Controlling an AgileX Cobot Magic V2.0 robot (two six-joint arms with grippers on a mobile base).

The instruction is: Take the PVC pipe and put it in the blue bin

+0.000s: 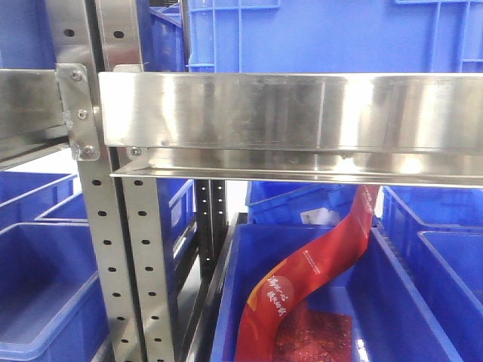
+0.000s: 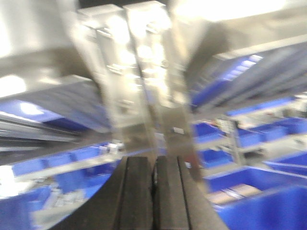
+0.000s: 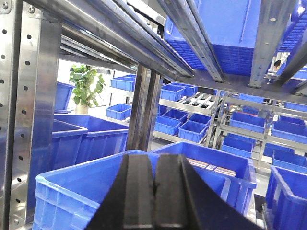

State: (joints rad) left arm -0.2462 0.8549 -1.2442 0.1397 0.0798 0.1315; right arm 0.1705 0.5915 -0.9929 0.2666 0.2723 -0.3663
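Observation:
No PVC pipe shows in any view. My left gripper [image 2: 153, 165] is shut with nothing between its black pads, and its blurred view faces steel rack uprights [image 2: 139, 81]. My right gripper [image 3: 154, 160] is shut and empty too, hovering over the near rim of a blue bin [image 3: 72, 184]. In the front view a blue bin [image 1: 392, 294] sits below the steel shelf beam [image 1: 302, 113] and holds a long red packet [image 1: 302, 283]. Neither gripper appears in the front view.
Steel rack posts [image 1: 113, 249] stand left of centre in the front view, with more blue bins [image 1: 38, 286] to the left and right [image 1: 445, 256]. The right wrist view shows rack rails [image 3: 144, 43] overhead, several distant blue bins [image 3: 192, 129] and a potted plant [image 3: 86, 86].

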